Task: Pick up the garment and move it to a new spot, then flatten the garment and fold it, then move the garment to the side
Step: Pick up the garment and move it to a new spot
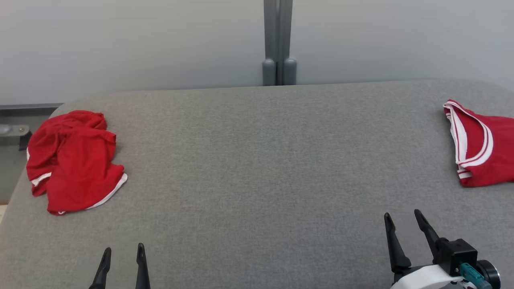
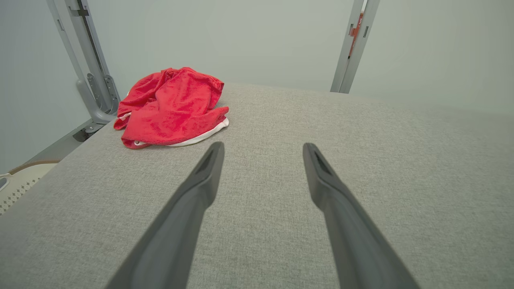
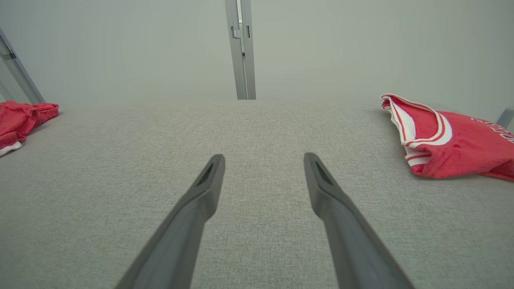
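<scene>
A crumpled red garment [image 1: 72, 158] with white trim lies bunched at the left end of the grey fabric table [image 1: 257, 168]; the left wrist view shows it ahead and to the left [image 2: 172, 108], and the right wrist view catches its edge [image 3: 22, 120]. My left gripper [image 1: 123, 253] hangs open near the front edge, well short of the heap. Over the front right, my right gripper [image 1: 401, 216] is open too, with nothing between its fingers. Both pairs of fingers point across bare cloth [image 2: 263, 148] [image 3: 264, 158].
A second red garment [image 1: 480, 146] with white stripes lies folded at the table's right end, also in the right wrist view [image 3: 445, 138]. A grey post [image 1: 278, 42] stands behind the far edge. A metal bracket [image 2: 94, 88] sits off the left end.
</scene>
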